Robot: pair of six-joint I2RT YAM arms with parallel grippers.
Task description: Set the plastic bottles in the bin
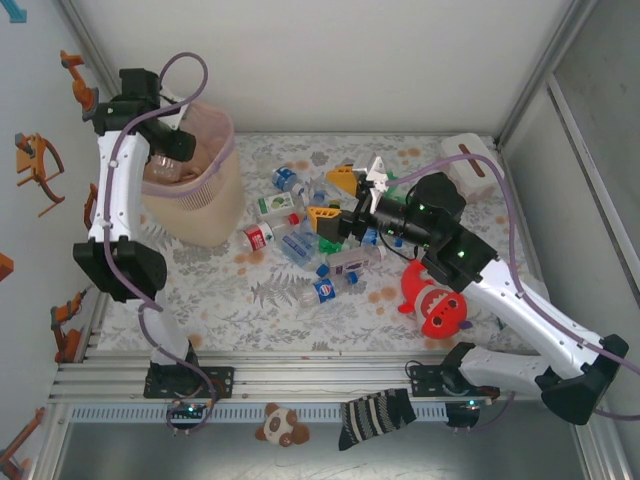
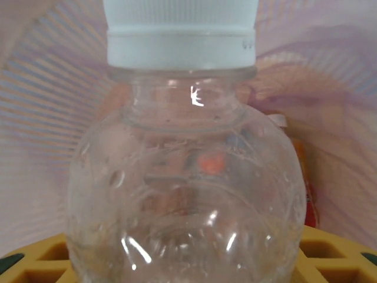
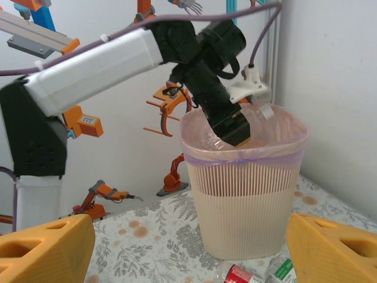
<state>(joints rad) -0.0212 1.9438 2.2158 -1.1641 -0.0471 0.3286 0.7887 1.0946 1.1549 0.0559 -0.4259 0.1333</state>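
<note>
Bottle (image 2: 185, 194), clear and white-capped, sat clamped in my left jaws at the mouth of the bin (image 3: 247, 200), ready to drop; my right jaws hung apart above the loose bottles (image 1: 295, 245).

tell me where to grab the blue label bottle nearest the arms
Take the blue-label bottle across its labelled middle, from straight above: it lies on its side, round body exposed on top, near side seemingly free.
</note>
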